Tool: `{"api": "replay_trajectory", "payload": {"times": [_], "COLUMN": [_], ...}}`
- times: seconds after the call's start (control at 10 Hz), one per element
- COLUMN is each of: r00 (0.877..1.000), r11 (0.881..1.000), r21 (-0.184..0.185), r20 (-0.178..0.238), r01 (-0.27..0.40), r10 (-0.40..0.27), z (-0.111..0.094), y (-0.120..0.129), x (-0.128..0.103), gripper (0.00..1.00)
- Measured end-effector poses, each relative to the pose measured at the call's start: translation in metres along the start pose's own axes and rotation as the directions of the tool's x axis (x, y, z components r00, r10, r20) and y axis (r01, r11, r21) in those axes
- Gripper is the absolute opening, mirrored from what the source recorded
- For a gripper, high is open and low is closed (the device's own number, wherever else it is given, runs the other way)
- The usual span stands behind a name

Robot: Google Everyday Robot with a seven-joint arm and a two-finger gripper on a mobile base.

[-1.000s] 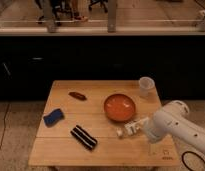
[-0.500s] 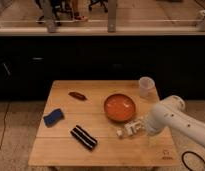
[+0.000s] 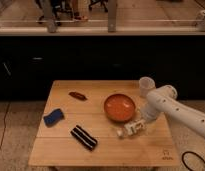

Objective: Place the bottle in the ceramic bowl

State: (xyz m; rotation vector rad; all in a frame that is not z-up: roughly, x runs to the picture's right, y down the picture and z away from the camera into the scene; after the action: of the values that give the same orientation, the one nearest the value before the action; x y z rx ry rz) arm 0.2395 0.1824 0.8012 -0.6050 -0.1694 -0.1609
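The bottle lies on its side on the wooden table, just in front of and to the right of the orange-red ceramic bowl, with its white cap pointing left. My gripper is open above the table, near the bottle's right end. The white arm reaches in from the right. The bowl has nothing in it.
A translucent white cup stands at the table's back right, behind the arm. A blue sponge lies at the left. A black striped packet lies at the front middle. A brown item lies at the back left.
The arm has swung left and come down a little over the table's right side. The gripper has moved across and lower near the bottle, which has barely shifted.
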Motion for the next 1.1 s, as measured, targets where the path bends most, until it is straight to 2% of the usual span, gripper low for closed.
{"api": "replay_trajectory", "payload": {"times": [1.1], "r00": [1.0], "r11": [1.0], "r21": [-0.003], "r20": [0.001], "r01": [-0.004], "r10": [0.004], "z": [0.001], "y": [0.0023], "x": [0.0009], "gripper": [0.8]}}
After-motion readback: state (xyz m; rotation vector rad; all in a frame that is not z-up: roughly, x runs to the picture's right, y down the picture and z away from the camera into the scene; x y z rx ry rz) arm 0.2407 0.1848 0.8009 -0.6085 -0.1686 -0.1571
